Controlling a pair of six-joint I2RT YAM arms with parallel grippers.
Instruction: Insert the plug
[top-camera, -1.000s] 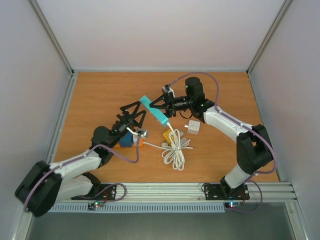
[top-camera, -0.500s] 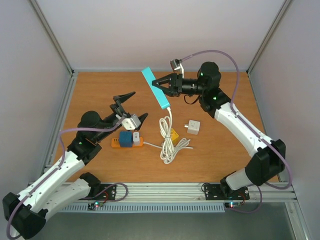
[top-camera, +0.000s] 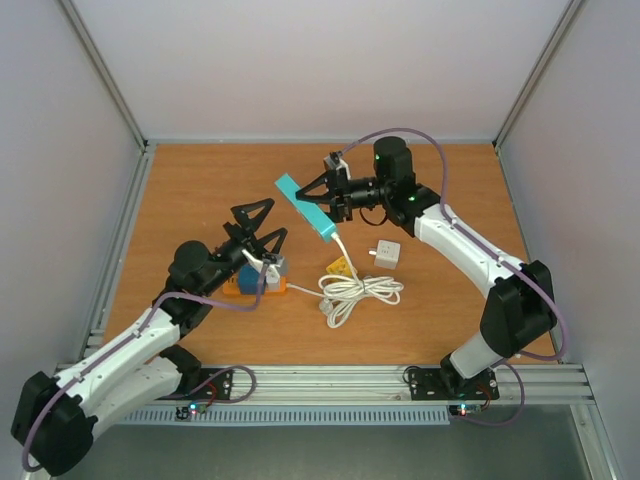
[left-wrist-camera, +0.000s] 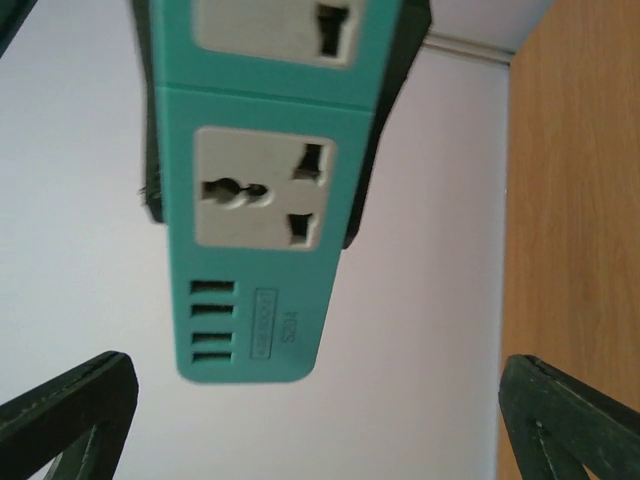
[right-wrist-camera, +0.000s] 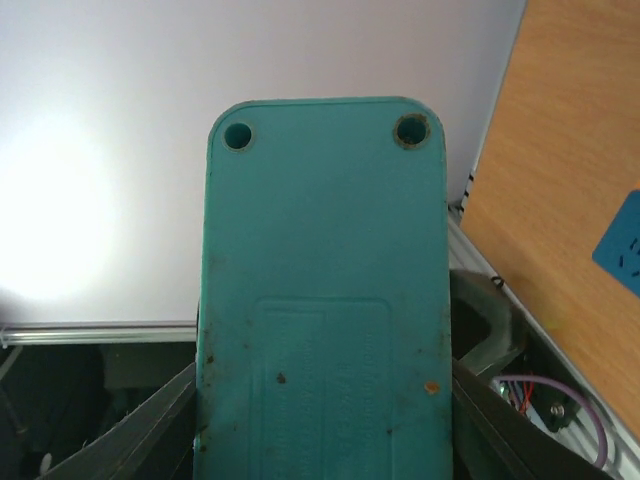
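Observation:
A teal power strip (top-camera: 306, 207) hangs tilted above the table, and my right gripper (top-camera: 328, 200) is shut on its sides. The right wrist view shows the strip's plain back (right-wrist-camera: 325, 290) between the fingers (right-wrist-camera: 150, 430). My left gripper (top-camera: 262, 228) stands open and empty, just left of the strip and pointing at it. In the left wrist view the strip's socket face (left-wrist-camera: 262, 200) fills the upper middle, above my left gripper (left-wrist-camera: 320, 420). A white plug cube (top-camera: 387, 254) lies on the table, right of the strip's white cable coil (top-camera: 352, 290).
An orange base (top-camera: 250, 288) carrying a blue block (top-camera: 248, 277) and a white block sits under the left wrist. A yellow piece (top-camera: 340, 268) lies by the cable. Grey walls enclose the wooden table (top-camera: 200, 190), and a metal rail (top-camera: 340, 380) runs along the near edge.
The right arm has raised the strip a little. The left arm has turned its gripper a little, jaws still wide. The cable coil has shifted on the table.

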